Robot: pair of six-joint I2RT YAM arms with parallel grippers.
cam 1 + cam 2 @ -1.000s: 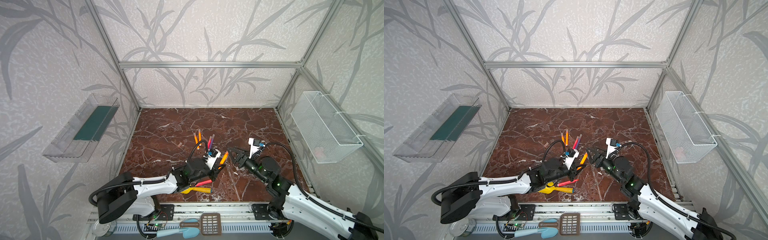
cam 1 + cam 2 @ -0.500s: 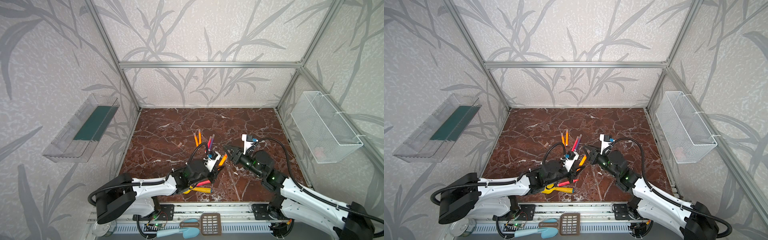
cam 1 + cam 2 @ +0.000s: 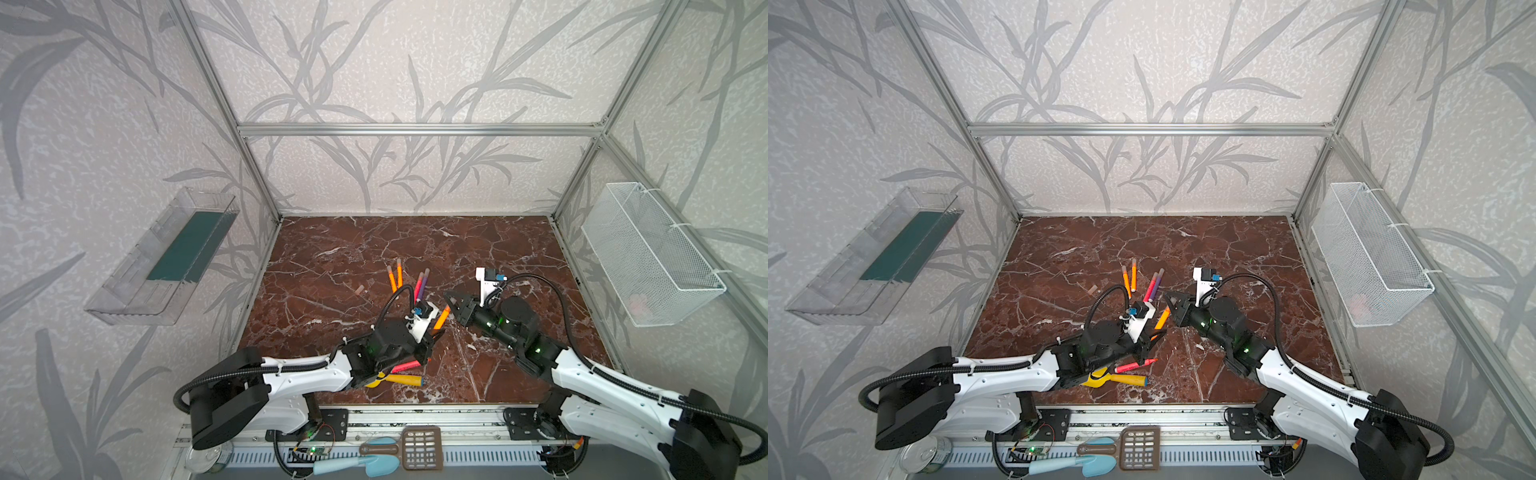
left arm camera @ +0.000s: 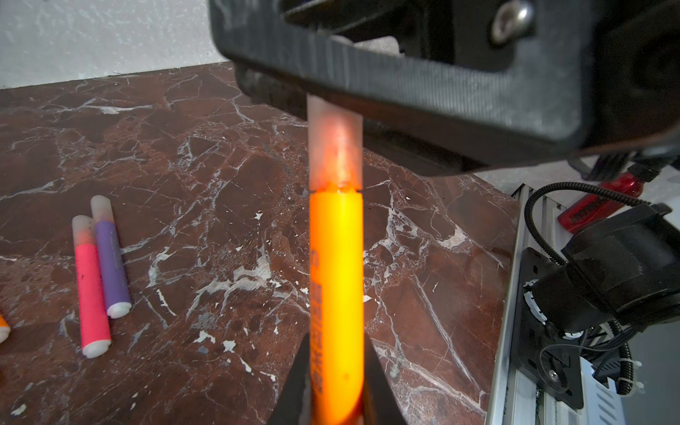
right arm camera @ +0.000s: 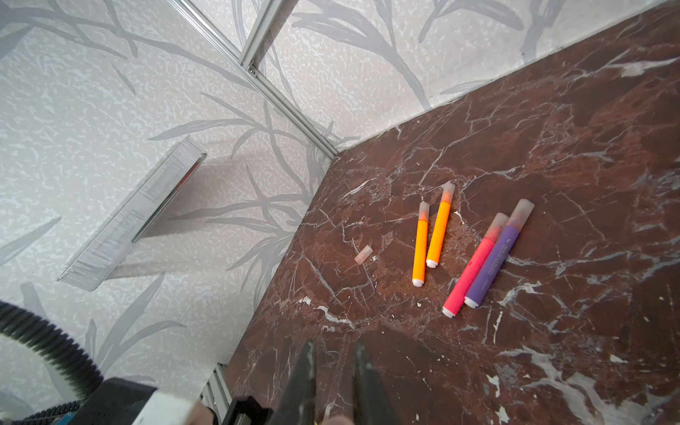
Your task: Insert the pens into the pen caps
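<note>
Since a second ago the right claw (image 3: 447, 296) has slid in over the pen tip and closed; the left arm hasn't moved. The left claw (image 4: 335, 353) pinches the orange pen (image 4: 336, 276) in the air near the table (image 3: 332, 257) front. The cap (image 4: 335, 147) sits on its tip and looks about fully on. The cap's far end runs into the right claw, whose jaws are pressed in and seemingly pinch it.

Done: capped orange pens (image 5: 439, 235), capped pink pen (image 5: 473, 266) and purple pen (image 5: 496, 259), lying together mid-table. The fifth is nearly finished.

Left: bare pink pen (image 3: 405, 367) by the shovel (image 3: 405, 380), and the loose cap (image 5: 364, 255) near the orange ones.
</note>
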